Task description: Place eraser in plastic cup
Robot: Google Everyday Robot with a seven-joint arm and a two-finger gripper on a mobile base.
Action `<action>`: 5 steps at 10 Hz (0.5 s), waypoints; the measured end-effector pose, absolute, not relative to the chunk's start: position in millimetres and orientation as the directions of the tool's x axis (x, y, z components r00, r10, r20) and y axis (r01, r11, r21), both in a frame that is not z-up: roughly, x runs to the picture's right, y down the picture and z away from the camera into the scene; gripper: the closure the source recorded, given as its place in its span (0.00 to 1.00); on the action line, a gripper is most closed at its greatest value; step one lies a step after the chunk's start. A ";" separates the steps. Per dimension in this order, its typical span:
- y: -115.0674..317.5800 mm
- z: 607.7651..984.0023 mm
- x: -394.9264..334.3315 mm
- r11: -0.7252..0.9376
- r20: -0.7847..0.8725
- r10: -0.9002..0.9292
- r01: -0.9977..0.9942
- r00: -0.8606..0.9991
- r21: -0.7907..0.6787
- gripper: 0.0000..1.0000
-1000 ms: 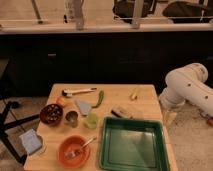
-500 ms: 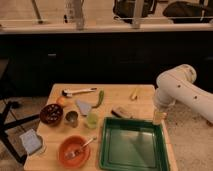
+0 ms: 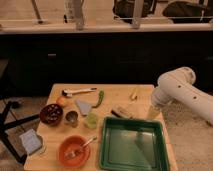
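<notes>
While the eraser lies flat on the wooden table, just beyond the far edge of the green tray, I see nothing touching it. The plastic cup stands upright to its left, near but apart, by the tray's far left corner. Nothing I can make out sits in that cup.

On my feed, a dull metal cup stands just left of the plastic one, and a dark bowl sits left of that. A grey wedge lies just behind the two cups, with a slim green vegetable beside it. A white-handled tool lies along the far edge, and a small orange fruit is behind the dark bowl. A small yellowish item lies behind the eraser; I cannot identify it. Toward the near edge, an orange bowl holds a spoon, and a pale square pad lies at the near left corner.

The gripper hangs off the white arm at the table's right edge, by the tray's far right corner. It is to the right of the eraser and clear of it. I cannot tell whether it is released or clenched, and I see nothing in its grasp.
</notes>
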State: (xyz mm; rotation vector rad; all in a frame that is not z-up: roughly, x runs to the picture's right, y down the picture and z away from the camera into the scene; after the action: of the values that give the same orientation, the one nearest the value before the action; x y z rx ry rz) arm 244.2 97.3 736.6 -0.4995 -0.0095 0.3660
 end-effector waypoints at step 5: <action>90.6 775.1 238.1 0.694 -0.166 0.554 -0.563 0.816 -0.450 0.22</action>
State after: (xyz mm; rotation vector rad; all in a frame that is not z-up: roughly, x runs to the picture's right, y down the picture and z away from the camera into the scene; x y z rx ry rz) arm 238.1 90.6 775.1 -0.5080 0.0176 0.6235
